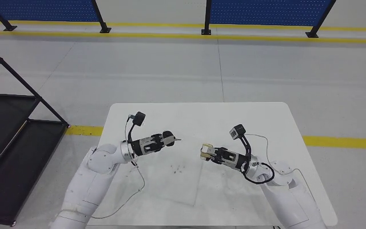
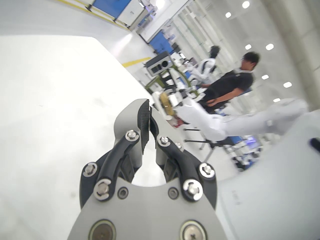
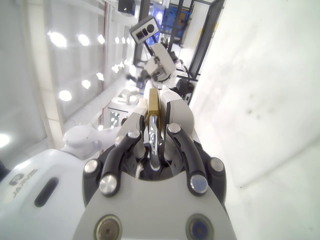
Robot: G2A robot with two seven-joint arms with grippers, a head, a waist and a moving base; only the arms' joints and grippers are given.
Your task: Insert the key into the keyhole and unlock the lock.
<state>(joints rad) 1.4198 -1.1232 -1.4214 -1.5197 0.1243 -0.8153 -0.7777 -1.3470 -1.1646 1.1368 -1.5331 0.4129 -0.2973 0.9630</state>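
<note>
My left gripper [image 1: 170, 138] hovers over the white table [image 1: 257, 120], shut on a small key [image 1: 178, 139] whose thin tip points toward the other arm. In the left wrist view its pads [image 2: 145, 116] are pressed together and hide the key. My right gripper [image 1: 205, 153] faces it a short gap away, shut on a brass padlock [image 1: 207, 148]. The right wrist view shows the padlock's brass body [image 3: 153, 106] between the fingers and its silver shackle [image 3: 153, 138] pointing back at the wrist. From the left wrist view the padlock [image 2: 165, 103] sits just beyond my left gripper [image 2: 149, 109].
Several small dark specks [image 1: 178, 168] lie on the table between the arms. A black rack [image 1: 23, 131] stands on the floor to the left. Blue barriers [image 1: 263, 11] line the far side. A person stands in the room behind, away from the table.
</note>
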